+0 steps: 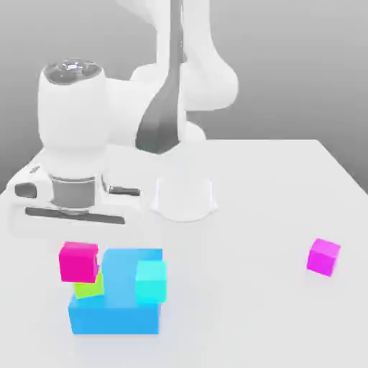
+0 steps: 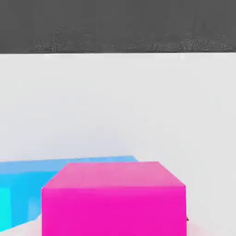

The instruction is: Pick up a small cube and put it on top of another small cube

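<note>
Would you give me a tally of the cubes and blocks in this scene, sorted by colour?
Hot pink: 1 cube
Lime green: 1 cube
Cyan: 1 cube
Magenta: 1 cube
Blue: 1 large block
Total: 5

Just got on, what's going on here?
The robot arm's claw has hold of the pink cube. In the exterior view that cube appears just above the lime-green cube, partly covering it; whether they touch, I can't tell. The green cube and the cyan cube appear on the blue block. The purple cube lies apart on the table.
</note>
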Robot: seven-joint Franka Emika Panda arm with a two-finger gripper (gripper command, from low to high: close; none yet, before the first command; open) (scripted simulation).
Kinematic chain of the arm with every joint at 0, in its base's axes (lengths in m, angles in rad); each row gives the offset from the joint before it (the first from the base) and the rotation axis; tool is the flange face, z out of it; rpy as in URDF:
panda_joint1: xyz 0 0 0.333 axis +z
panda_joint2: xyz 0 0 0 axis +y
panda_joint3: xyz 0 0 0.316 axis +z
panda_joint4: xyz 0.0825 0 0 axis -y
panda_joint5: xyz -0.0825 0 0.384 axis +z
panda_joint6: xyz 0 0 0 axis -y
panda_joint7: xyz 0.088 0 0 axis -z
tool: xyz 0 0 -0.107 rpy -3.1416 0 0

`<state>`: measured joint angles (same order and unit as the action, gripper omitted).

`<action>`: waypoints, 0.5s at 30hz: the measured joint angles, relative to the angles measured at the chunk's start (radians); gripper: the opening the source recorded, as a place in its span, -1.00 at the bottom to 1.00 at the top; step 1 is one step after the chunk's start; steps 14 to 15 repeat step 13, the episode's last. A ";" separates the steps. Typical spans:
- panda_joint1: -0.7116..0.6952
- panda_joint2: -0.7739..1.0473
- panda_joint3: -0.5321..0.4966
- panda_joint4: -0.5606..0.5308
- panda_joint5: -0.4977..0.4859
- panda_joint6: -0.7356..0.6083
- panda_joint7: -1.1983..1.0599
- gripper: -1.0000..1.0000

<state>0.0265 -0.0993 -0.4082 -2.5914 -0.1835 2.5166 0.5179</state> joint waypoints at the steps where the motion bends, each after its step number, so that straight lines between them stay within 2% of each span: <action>1: -0.002 -0.029 -0.009 -0.010 0.004 -0.021 -0.044 -1.00; 4: -0.002 -0.108 -0.043 -0.040 0.026 -0.075 -0.188 -1.00; 9: 0.023 0.012 -0.068 -0.075 0.119 0.069 -0.297 -1.00; 10: 0.025 0.041 -0.067 -0.081 0.137 0.102 -0.311 1.00; 15: 0.025 0.041 -0.067 -0.081 0.137 0.102 -0.311 1.00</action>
